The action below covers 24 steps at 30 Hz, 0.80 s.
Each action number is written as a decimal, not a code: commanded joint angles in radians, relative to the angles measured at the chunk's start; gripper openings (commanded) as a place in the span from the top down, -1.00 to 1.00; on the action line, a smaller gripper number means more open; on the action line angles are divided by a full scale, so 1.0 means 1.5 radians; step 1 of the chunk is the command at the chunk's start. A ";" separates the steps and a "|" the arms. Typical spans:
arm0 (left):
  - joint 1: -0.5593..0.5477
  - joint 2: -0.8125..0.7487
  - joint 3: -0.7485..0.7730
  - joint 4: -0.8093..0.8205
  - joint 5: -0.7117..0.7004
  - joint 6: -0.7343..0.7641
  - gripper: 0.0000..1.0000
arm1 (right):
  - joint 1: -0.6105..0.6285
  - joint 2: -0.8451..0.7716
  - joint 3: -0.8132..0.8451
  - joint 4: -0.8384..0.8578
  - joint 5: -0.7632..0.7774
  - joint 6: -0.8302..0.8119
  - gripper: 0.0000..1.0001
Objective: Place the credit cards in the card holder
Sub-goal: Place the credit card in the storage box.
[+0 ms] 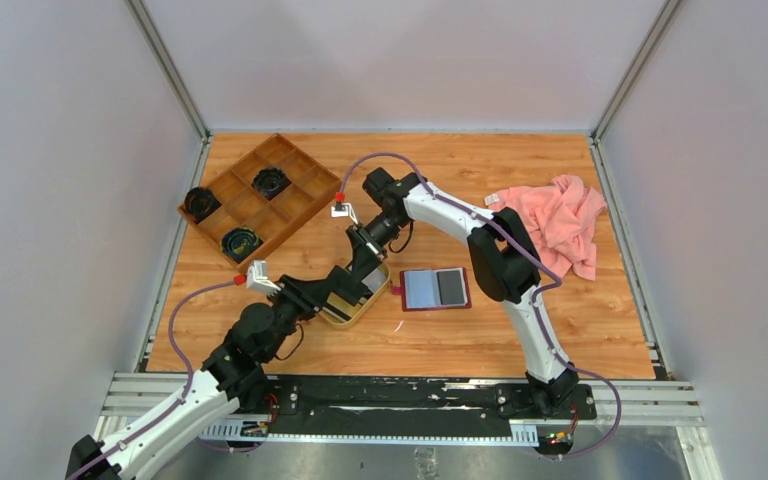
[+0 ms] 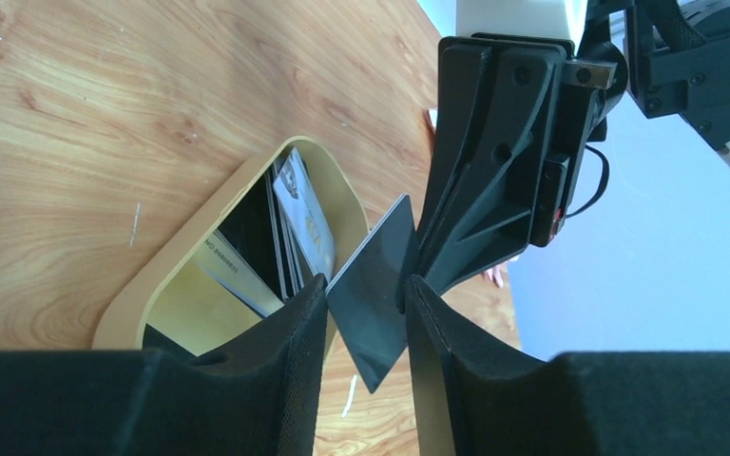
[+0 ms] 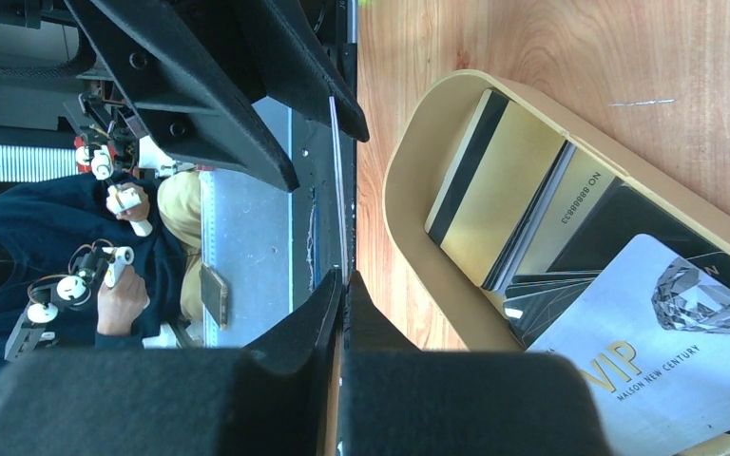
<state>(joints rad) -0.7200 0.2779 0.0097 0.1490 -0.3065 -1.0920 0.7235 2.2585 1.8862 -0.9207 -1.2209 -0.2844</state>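
All the cameras are showing the held card; in the overhead view it is a dark square between the two grippers. In the left wrist view a dark grey credit card [image 2: 375,332] is showing its flat face between the fingers of the left gripper [image 2: 366,285]. Those jaws are standing apart on either side of it. The right wrist view is showing the same card edge-on, with the right gripper [image 3: 342,277] pressing its jaws together on the card's end. Just beside the card, the cream tray [image 3: 399,190] with rounded corners is sitting toward the near edge, a little left of the middle. It is holding the other credit cards [image 3: 509,190], gold ones and a silver VIP one, overlapping. Just right of the tray, the dark red card holder [image 1: 436,288] is lying open, apart from both grippers. Farther back, a compartmented wooden box [image 1: 300,195] is occupying the far left corner. A pink cloth [image 1: 560,215] is lying crumpled by the right edge, toward the far right corner.
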 commanded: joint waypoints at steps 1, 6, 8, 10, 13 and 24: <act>0.002 0.013 -0.043 0.057 0.005 0.018 0.36 | -0.002 0.025 0.009 -0.008 -0.016 0.002 0.98; 0.003 0.032 -0.049 0.069 0.002 0.035 1.00 | -0.001 0.029 0.009 -0.008 -0.002 0.002 0.84; 0.003 0.034 -0.049 0.069 0.000 0.042 1.00 | -0.002 0.028 0.009 -0.008 0.009 0.001 0.70; 0.003 0.035 -0.053 0.068 -0.001 0.052 1.00 | -0.001 0.022 0.009 -0.009 0.021 -0.002 0.54; 0.004 0.033 -0.055 0.069 0.003 0.074 1.00 | -0.004 0.009 0.008 -0.011 0.033 -0.009 0.38; 0.037 0.044 -0.065 0.069 0.038 0.125 1.00 | -0.015 -0.013 0.012 -0.019 0.062 -0.031 0.20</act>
<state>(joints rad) -0.6910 0.3058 0.0093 0.2317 -0.2718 -0.9340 0.7162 2.2753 1.8862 -0.9184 -1.1652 -0.3008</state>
